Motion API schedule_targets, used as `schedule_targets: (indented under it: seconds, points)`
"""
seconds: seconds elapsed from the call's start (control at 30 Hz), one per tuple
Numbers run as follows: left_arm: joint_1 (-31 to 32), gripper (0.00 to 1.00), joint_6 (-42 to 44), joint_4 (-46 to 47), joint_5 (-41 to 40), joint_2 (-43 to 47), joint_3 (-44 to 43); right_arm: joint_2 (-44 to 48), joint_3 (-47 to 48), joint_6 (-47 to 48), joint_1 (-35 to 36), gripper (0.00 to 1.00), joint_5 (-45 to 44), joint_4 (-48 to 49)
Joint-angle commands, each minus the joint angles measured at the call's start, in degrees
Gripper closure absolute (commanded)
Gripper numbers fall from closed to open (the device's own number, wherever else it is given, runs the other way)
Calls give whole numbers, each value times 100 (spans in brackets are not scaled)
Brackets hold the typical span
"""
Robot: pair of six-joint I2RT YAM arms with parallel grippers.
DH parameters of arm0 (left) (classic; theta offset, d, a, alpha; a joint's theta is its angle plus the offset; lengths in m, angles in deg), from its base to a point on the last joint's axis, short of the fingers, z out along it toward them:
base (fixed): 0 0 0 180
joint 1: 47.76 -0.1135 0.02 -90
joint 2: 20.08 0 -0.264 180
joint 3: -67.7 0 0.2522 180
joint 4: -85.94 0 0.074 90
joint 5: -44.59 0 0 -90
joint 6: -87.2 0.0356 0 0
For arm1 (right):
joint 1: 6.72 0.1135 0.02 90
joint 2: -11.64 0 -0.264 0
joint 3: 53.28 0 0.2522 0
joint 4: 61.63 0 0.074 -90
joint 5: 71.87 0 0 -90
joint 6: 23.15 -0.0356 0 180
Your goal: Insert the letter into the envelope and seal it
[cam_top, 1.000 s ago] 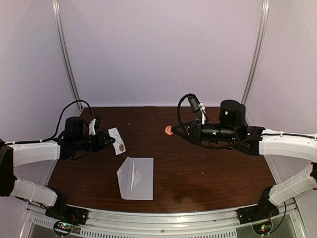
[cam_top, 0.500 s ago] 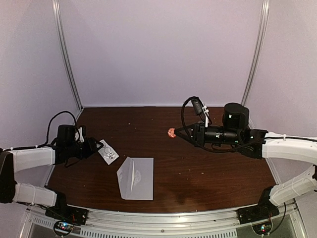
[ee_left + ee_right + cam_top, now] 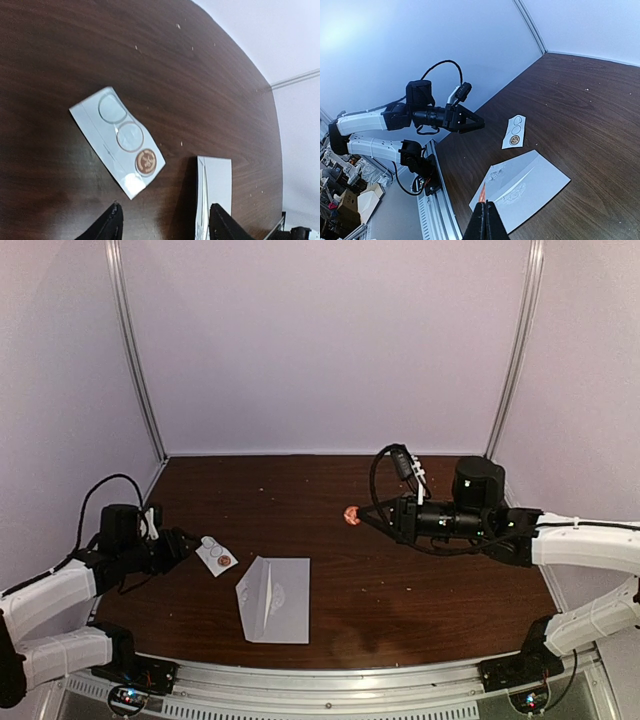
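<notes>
So my left gripper [image 3: 165, 227] is hanging low over the table [image 3: 400, 580], off to the left of the envelope [image 3: 275, 598], and I'm holding its fingers spread apart with nothing between them. Right in front of those fingers, between them and the envelope's far left corner, the little white sticker strip [image 3: 117, 140] is lying flat. It's carrying one brown-orange round sticker near its end, and the other circles are looking peeled bare.

My right gripper [image 3: 365, 517] is hovering off to the right of the envelope and farther back, up off the wood. I'm keeping its fingers pressed together on a small orange sticker [image 3: 350, 514], which is poking out past the tips toward the envelope's side.

The envelope itself is lying flat on the dark wood, near the front edge and well apart from both grippers, with its triangular flap pointing left. Can't tell from here whether the flap is stuck down.
</notes>
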Motion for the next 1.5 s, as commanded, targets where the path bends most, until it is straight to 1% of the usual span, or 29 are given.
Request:
schedule_targets:
  seconds: [0.0, 0.07, 0.13, 0.2, 0.33, 0.4, 0.73, 0.83, 1.0, 1.07, 1.3, 1.37, 1.47]
  points:
    - [498, 42, -63, -88, 460, -271, 220, 6, -93, -107, 27, 100, -73, 264]
    - [890, 45, -84, -93, 318, -472, 228, -5, -109, -146, 25, 100, -71, 325]
    - [1159, 50, -106, -12, 272, -691, 221, -9, -132, -165, 29, 100, -75, 368]
    - [1355, 57, -118, 82, 322, -946, 203, -38, -144, -185, 38, 100, -128, 343]
    - [1632, 62, -109, 220, 260, -1330, 158, -121, -204, -233, 81, 100, -144, 322]
    - [1750, 67, -103, 330, 278, -1550, 146, -116, -285, -284, 86, 100, -150, 403]
    - [2284, 70, 167, 535, 255, -2208, -379, -97, -379, -353, 156, 100, -180, 480]
    - [2418, 78, 220, 528, 188, -2272, -513, -101, -412, -379, 158, 100, -211, 499]
    - [2583, 85, 300, 532, 148, -2422, -744, -130, -478, -439, 191, 100, -254, 536]
    - [2657, 86, 313, 756, 158, -2491, -829, -132, -504, -464, 213, 100, -278, 547]
    - [2939, 87, 378, 1009, 187, -2957, -1207, -211, -553, -499, 244, 100, -389, 517]
    - [2999, 90, 419, 1085, 194, -3164, -1302, -284, -556, -528, 255, 100, -423, 521]
    - [3032, 92, 472, 1182, 223, -3424, -1421, -424, -510, -563, 283, 100, -510, 465]
